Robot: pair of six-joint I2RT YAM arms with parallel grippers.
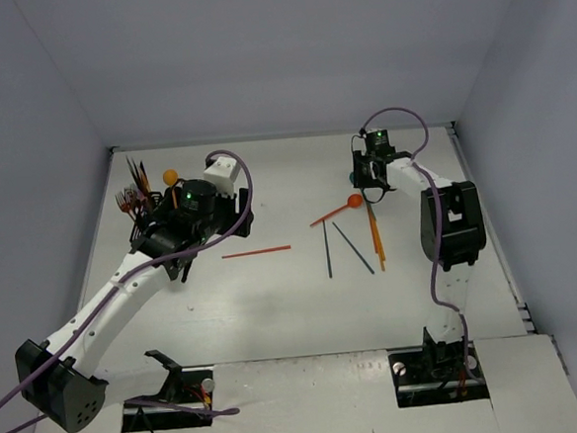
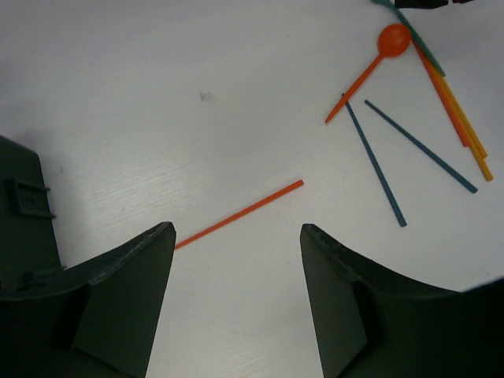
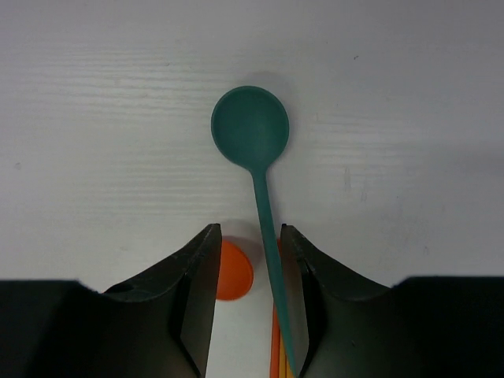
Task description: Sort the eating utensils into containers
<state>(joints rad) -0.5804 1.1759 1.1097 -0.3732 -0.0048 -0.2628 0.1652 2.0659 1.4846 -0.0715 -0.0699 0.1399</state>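
Note:
A teal spoon point(image 3: 250, 126) lies on the table, its handle running back between the fingers of my right gripper point(image 3: 248, 232). The handle rests against the right finger and a gap shows on the left side, so the gripper is open. An orange spoon point(image 1: 338, 211) lies just beneath, its bowl point(image 3: 235, 272) showing in that gap. The black mesh caddy point(image 1: 145, 224) at the far left holds several upright utensils point(image 1: 133, 193). My left gripper point(image 2: 236, 232) hovers open and empty beside the caddy, above a thin red stick point(image 2: 240, 213).
Two dark blue sticks point(image 1: 327, 248) point(image 1: 353, 247) and orange sticks point(image 1: 375, 235) lie near the right arm. Grey walls close in the table on the left, back and right. The right arm's cable loops above its wrist.

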